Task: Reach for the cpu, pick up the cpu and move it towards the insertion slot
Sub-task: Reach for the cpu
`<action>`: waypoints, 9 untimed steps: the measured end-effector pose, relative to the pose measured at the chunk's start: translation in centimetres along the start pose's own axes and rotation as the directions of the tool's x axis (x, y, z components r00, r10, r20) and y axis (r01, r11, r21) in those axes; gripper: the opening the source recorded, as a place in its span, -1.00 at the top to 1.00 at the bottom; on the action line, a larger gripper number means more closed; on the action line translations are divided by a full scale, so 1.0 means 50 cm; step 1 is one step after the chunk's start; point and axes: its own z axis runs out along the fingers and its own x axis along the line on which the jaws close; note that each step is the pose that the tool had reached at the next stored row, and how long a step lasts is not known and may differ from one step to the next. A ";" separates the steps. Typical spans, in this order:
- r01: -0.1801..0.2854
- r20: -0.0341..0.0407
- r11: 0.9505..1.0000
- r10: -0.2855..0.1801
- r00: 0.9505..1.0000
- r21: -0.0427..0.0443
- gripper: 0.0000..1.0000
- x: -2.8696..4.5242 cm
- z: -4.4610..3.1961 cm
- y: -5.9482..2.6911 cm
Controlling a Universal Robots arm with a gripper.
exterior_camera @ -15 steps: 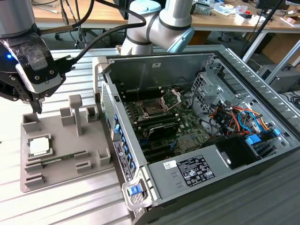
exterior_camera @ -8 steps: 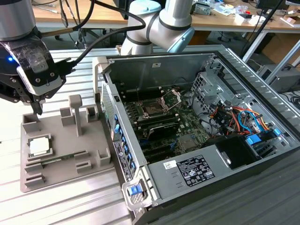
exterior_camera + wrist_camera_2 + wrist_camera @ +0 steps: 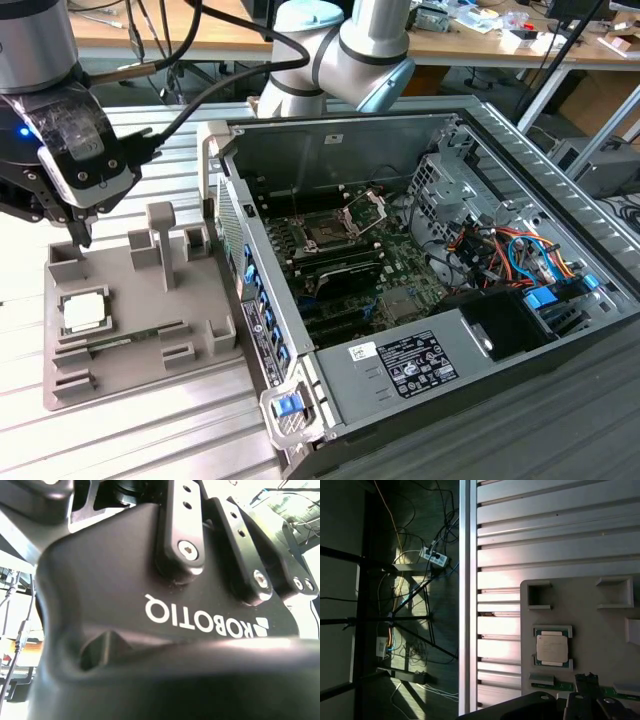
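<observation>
The exterior view takes in the whole job. The gripper (image 3: 82,238) hangs high over the grey tray (image 3: 150,330), which lies on the ribbed metal table (image 3: 130,440). The cpu (image 3: 85,312) lies at about 6 o'clock from the gripper's tip, near it but clearly apart. The gripper is shut. The same view alone shows the insertion slot (image 3: 325,235), at about 2 o'clock from the cpu and well apart from it. It sits on the green board inside the open computer case (image 3: 330,150), with its metal bracket (image 3: 365,205) tipped up. The first wrist view looks straight down on the cpu (image 3: 551,648), which the exterior view sees only at a slant. The chip lies flat in a walled pocket of the tray (image 3: 600,625), silvery top upward and edges parallel with the pocket walls. It is close to square, so it shows no real long axis. A green memory stick (image 3: 560,686) lies just beside the pocket, its length parallel to one edge of the cpu; in the exterior view it (image 3: 120,342) sits at about 5 o'clock from the chip. This view also shows the table's edge, with cables and a power strip (image 3: 434,557) on the floor beyond it. The second wrist view gives a close look at the gripper's black housing (image 3: 125,585) and its screws (image 3: 187,550).
</observation>
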 end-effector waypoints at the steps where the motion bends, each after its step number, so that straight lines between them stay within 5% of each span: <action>1: 0.000 0.000 1.000 0.000 1.000 0.000 0.79 0.000 0.000 0.000; 9: 0.000 0.000 1.000 0.000 1.000 0.000 0.79 0.000 0.004 0.000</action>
